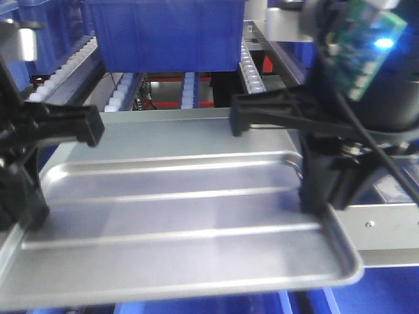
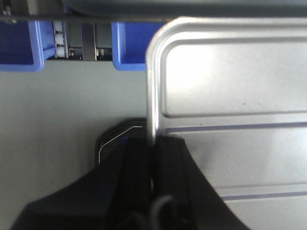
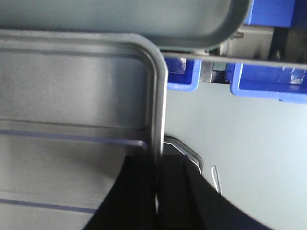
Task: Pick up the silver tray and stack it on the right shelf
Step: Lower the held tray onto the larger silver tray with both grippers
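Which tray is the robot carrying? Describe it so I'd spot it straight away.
Find the rack with big blue bins; just in front of it, black jaws pinch the silver tray at both ends. Unlike the dull flat grey tray behind it, it is shiny, with a raised rim and long ridges.

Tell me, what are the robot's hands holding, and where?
The silver tray. The left gripper pinches its left raised rim, and the right gripper pinches its right rim.

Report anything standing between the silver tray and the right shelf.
Nothing visible blocks it. The left gripper and right gripper are clamped on the tray's side rims. Just beyond its far edge lies a flat grey surface. Farther back, a blue bin sits on the shelf.
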### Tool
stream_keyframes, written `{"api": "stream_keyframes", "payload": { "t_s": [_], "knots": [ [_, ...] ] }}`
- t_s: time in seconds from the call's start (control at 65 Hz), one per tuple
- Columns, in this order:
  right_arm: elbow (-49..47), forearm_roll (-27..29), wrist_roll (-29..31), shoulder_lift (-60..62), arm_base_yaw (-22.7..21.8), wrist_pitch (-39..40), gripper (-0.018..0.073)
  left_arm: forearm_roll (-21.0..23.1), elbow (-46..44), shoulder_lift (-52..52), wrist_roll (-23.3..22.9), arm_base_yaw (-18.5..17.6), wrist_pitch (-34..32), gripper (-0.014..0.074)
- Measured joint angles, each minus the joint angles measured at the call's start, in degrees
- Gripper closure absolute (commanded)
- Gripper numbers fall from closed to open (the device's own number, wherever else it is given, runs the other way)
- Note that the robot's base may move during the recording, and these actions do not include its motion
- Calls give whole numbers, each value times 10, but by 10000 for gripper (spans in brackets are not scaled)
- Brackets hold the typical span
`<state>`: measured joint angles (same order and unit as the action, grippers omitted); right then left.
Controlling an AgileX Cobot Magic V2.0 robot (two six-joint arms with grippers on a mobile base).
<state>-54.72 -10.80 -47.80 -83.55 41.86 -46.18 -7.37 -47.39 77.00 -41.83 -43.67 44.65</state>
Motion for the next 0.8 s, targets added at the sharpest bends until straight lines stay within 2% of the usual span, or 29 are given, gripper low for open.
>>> {"api": "stream_keyframes", "payload": {
  "t_s": [0.169, 0.338, 0.4, 0.584, 0.8],
  "knots": [
    [-74, 0, 31, -69, -36, -1, 491, 0, -48, 26, 66, 61, -11, 697],
    [-149, 10, 70, -140, -77, 2, 491, 18, -117, 95, 152, 116, -27, 697],
    [-171, 12, 76, -160, -87, 2, 491, 20, -140, 122, 168, 127, -32, 696],
    [-230, 13, 90, -214, -115, 3, 491, 27, -199, 201, 187, 160, -48, 696],
    [-274, 15, 106, -259, -138, 9, 491, 31, -236, 248, 189, 170, -59, 697]
  ]
}}
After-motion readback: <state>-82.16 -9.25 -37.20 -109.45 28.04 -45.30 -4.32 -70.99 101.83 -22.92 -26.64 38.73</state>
